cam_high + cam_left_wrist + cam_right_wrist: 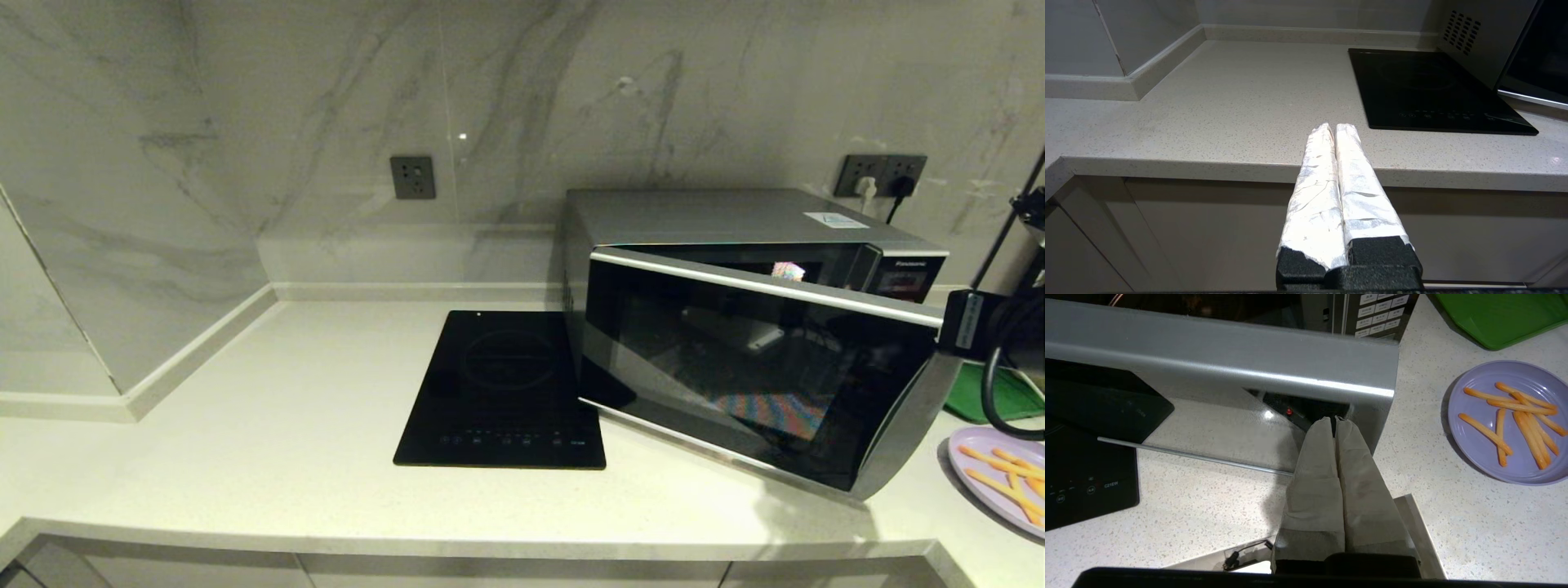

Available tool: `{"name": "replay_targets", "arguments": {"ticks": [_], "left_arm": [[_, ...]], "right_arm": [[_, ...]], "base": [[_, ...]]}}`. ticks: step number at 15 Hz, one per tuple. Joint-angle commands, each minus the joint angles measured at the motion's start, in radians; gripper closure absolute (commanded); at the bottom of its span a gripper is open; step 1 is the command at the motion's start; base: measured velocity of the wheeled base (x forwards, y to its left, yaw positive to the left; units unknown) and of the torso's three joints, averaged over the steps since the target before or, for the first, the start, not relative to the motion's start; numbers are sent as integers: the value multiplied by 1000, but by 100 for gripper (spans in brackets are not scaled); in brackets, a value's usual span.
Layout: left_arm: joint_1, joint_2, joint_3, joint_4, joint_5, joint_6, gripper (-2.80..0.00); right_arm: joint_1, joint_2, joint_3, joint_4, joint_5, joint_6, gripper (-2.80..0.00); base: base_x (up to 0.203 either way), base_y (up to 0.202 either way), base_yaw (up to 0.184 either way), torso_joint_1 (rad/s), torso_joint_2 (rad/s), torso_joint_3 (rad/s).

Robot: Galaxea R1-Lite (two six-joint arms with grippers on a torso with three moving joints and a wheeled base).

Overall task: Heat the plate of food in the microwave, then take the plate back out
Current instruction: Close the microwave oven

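Observation:
The silver-grey microwave (718, 220) stands on the counter's right half. Its dark glass door (759, 367) is swung partly out from the body, hinged on the left. In the right wrist view my right gripper (1334, 419) is shut with nothing in it, its tips close against the free end of the door (1220, 363). The lavender plate of fries (1506, 428) lies on the counter right of the microwave, apart from the gripper; it also shows as the plate (1000, 478) at the head view's right edge. My left gripper (1335, 127) is shut and empty, parked before the counter's front edge.
A flat black cooktop (502, 392) lies left of the microwave. A green tray (1498, 314) sits behind the plate. The button panel (1376, 314) shows past the door. Wall sockets (886, 175) with plugs are behind the microwave.

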Motion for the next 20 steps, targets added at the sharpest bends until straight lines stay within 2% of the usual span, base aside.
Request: {"name": "replay_targets", "arguments": {"ticks": [1, 5, 10, 12, 14, 20], "left_arm": [[1, -2, 0, -1, 0, -1, 0], [1, -1, 0, -1, 0, -1, 0], [1, 0, 0, -1, 0, -1, 0], [1, -2, 0, -1, 0, -1, 0], [1, -2, 0, -1, 0, -1, 0], [1, -2, 0, -1, 0, -1, 0]], "right_arm": [[-5, 2, -3, 1, -3, 1, 0], [-50, 71, -13, -29, -2, 0, 0], [-128, 262, -21, -253, -1, -2, 0], [-139, 293, -22, -304, 3, -1, 0], [-140, 300, -26, -308, 25, 0, 0], [-140, 317, -106, -309, 27, -2, 0]], "base": [[0, 0, 0, 0, 0, 0], [0, 0, 0, 0, 0, 0], [0, 0, 0, 0, 0, 0], [0, 0, 0, 0, 0, 0], [0, 0, 0, 0, 0, 0], [0, 0, 0, 0, 0, 0]]}}
